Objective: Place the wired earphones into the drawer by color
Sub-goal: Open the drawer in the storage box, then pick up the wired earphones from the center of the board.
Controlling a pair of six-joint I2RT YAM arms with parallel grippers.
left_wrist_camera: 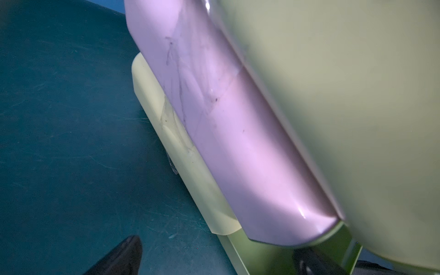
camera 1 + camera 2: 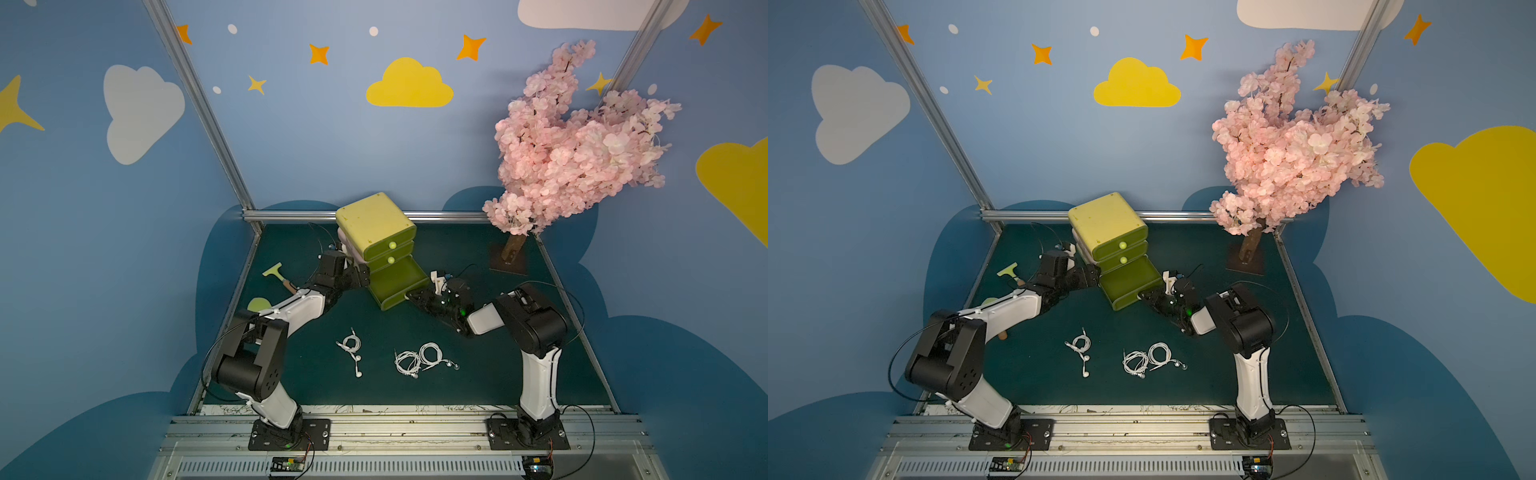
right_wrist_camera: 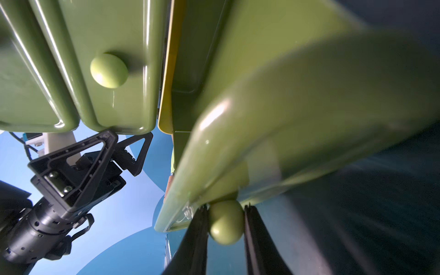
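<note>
my right pincer point(image 3: 225, 210) pinches the knob point(image 3: 226, 223) of the bottom drawer point(image 2: 399, 278) — best drawn straight and slow — with my left pincer point(image 2: 361, 276), spread wide, steadying the cabinet point(image 2: 374, 220).

Three earphones point(image 2: 407, 360) lie before the drawer point(image 2: 397, 282).

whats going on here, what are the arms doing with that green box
The right gripper is shut on the knob of the bottom drawer, which is pulled open from the green cabinet. The left gripper sits open against the cabinet's side, apparently steadying it. Three white earphone bundles lie on the mat in front, none picked up yet.
</note>
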